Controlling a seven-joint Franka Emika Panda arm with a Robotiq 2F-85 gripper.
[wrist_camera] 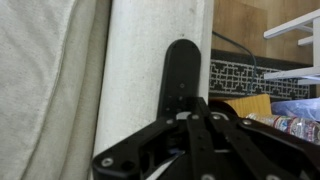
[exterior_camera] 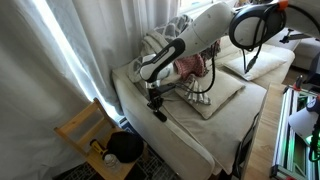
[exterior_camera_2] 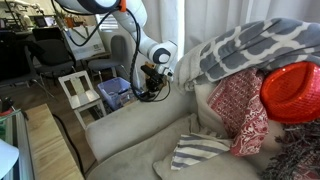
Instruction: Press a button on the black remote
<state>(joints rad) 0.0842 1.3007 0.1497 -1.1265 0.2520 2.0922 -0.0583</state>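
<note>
Across both exterior views the beige sofa point(exterior_camera: 215, 125) fills the scene, with cushions point(exterior_camera: 225, 90) piled on its seat. Our Panda arm point(exterior_camera: 198, 38) reaches over the armrest point(wrist_camera: 140, 60). The gripper point(wrist_camera: 195, 108) hangs just above it, and in the wrist view its fingers look pinched together on nothing. The black remote point(wrist_camera: 182, 80) lies flat lengthwise on the armrest top, just ahead of the fingertips. We judge it light, rigid, smooth plastic. On soft upholstery it may sink or tip under an off-centre push. No grasp needed: we press straight down mid-body with the closed tips. Individual buttons are too faint to pick out.
</note>
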